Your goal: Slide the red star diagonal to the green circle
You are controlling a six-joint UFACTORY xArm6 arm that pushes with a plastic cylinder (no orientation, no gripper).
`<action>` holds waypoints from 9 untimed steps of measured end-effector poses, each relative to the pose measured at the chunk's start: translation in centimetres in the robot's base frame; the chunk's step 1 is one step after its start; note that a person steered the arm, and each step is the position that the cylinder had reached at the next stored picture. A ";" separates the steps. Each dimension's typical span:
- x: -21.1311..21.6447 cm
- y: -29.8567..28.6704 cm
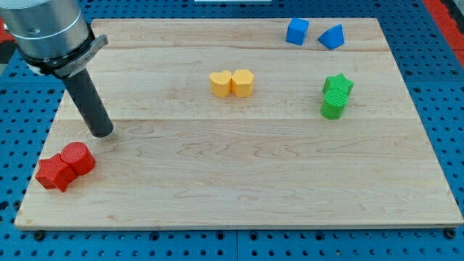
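The red star [53, 173] lies at the board's lower left corner, touching a red round block [77, 158] on its upper right. The green circle [334, 104] sits at the view's right, touching a green star [338, 85] just above it. My tip [102, 133] rests on the board just above and to the right of the red round block, a short gap from it, and far left of the green blocks.
Two yellow blocks [232, 83] touch each other at the top centre. A blue cube [296, 31] and a blue triangular block [331, 36] lie at the top right. The wooden board [239, 188] rests on a blue perforated table.
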State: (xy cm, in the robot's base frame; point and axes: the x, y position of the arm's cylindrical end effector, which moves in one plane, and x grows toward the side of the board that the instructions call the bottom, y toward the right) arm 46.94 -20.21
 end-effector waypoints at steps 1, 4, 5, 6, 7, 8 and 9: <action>1.4 -5.3; 8.9 -10.1; 8.5 -7.8; 6.5 -1.8; 6.2 0.6; 8.2 2.9; 9.2 0.8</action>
State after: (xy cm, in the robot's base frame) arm 56.16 -19.36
